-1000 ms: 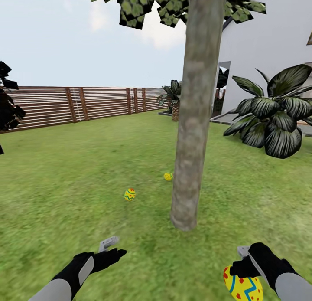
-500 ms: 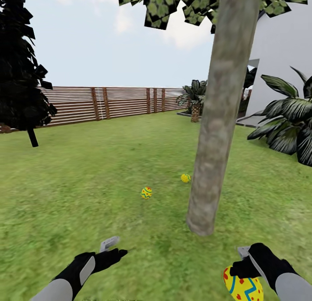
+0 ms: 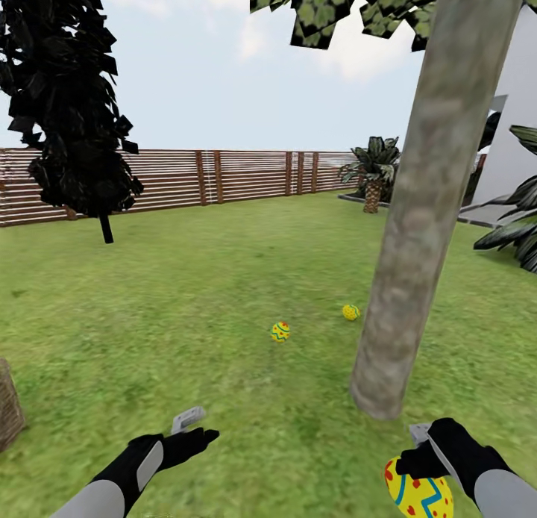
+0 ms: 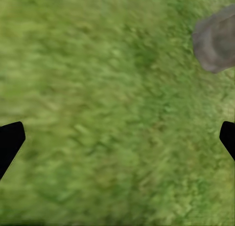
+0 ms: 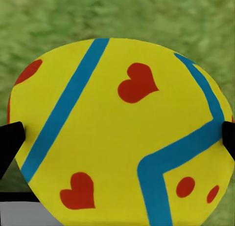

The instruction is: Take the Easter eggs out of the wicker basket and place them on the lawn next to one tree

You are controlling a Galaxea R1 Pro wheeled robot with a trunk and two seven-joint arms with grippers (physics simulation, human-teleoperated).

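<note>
Yellow egg with blue zigzags and red hearts (image 3: pixel 418 497) is pinched in the right claw (image 3: pixel 415 458) down at about 5 o'clock in the head view, and the right wrist view shows it up close (image 5: pixel 122 138) with a black fingertip (image 5: pixel 10 140) pressed against each side of it, so that claw is clamped on the egg, with blurry grass behind it. The other two Easter eggs are already lying on the lawn (image 3: pixel 186 309): one (image 3: pixel 280 331) near the middle of the head view and one (image 3: pixel 350 312) a bit further out toward 2 to 3 o'clock from it, just beside the trunk. Both sit near the foot of the big grey-brown tree (image 3: pixel 418 227), which leans up and to the right, roughly 12 o'clock from the loaded claw. Left claw (image 3: pixel 195 425) hangs at about 7 o'clock with nothing in it, fingers spread; its wrist view shows the two black tips (image 4: pixel 11 138) wide apart over bare grass, with the base of the trunk (image 4: pixel 215 40) in one corner. A sliver of the wicker basket (image 3: pixel 9 406) pokes in at 8 o'clock on the picture's edge, well apart from the eggs. Slatted brown fence (image 3: pixel 246 176) runs across the back, with a dark-leaved thin tree (image 3: pixel 74 100) at 10 o'clock.
</note>
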